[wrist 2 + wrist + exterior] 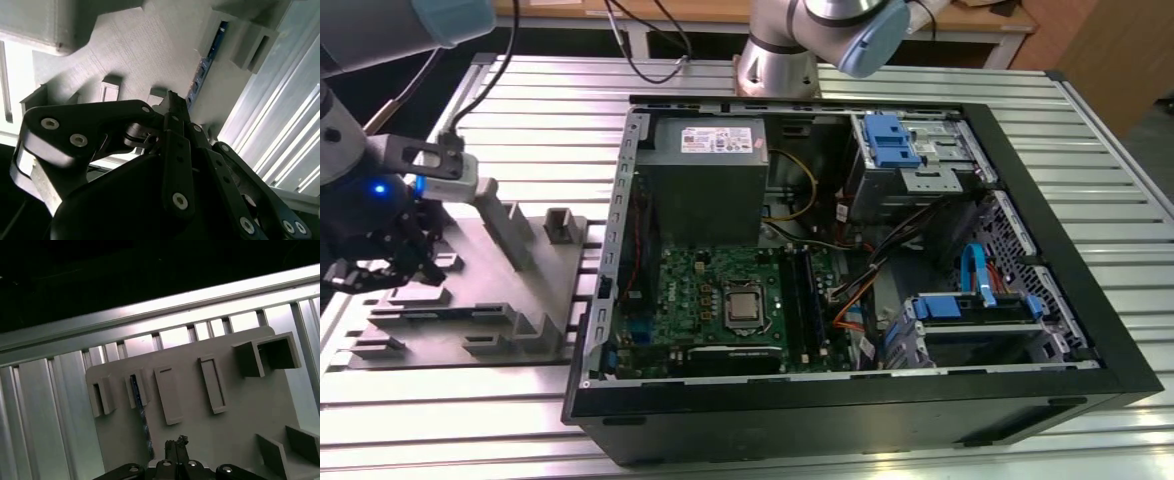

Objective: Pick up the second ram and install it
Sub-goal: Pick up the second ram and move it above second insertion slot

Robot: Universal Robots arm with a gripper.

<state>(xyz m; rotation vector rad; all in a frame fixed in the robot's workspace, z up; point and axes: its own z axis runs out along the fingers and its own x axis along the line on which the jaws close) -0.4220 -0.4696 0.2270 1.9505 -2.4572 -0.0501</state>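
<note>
Slatted aluminium table (881, 75) under everything, and mid-table you've got the open computer case (1101, 340) with its green motherboard (707, 285) facing up. There's a white label (720, 140) on the grey power supply (707, 190), but its print is too small to make out. Over at the table's edge on the exterior view's left sits the grey fixture (494, 290), and your gripper (374, 262) hangs right above it. The second ram (142, 415) is a thin blue-green strip standing on edge in one of the fixture's slotted holders. In the second wrist view it reads as blue board with small dark parts along its length. Your fingertips (172, 100) are pinched together in both wrist views with nothing between them, close by the strip's near end. Whether they touch it, I can't tell.
</note>
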